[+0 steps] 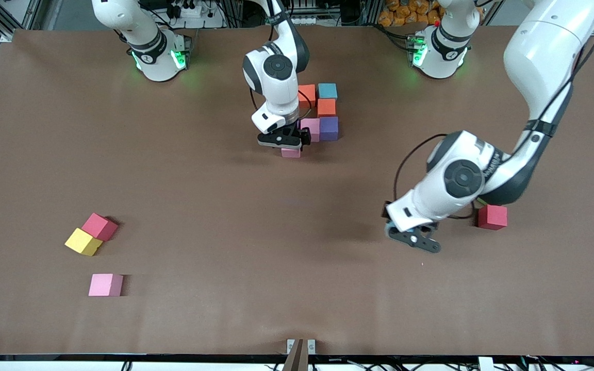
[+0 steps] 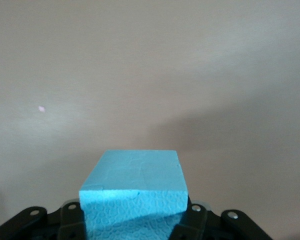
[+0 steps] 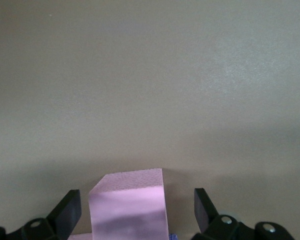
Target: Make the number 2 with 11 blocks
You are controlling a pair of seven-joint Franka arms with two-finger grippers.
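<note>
A partial number 2 stands mid-table toward the robots' bases: an orange block [image 1: 307, 95], a light blue block [image 1: 327, 91], a second orange one [image 1: 326, 107], a pink one [image 1: 311, 129] and a purple one [image 1: 329, 128]. Just nearer the front camera, a pink block [image 1: 291, 152] [image 3: 127, 200] rests on the table between the open fingers [image 3: 69, 212] of my right gripper [image 1: 284, 140] [image 3: 135, 210], with gaps on both sides. My left gripper [image 1: 414, 239] [image 2: 135, 220] is shut on a light blue block [image 2: 135, 180], well above bare table.
A red block [image 1: 492, 217] lies beside the left gripper, toward the left arm's end. Toward the right arm's end lie a rose-red block [image 1: 99, 226] touching a yellow one [image 1: 83, 241], and a pink one [image 1: 105, 285] nearer the front camera. The table [image 1: 225, 216] is brown.
</note>
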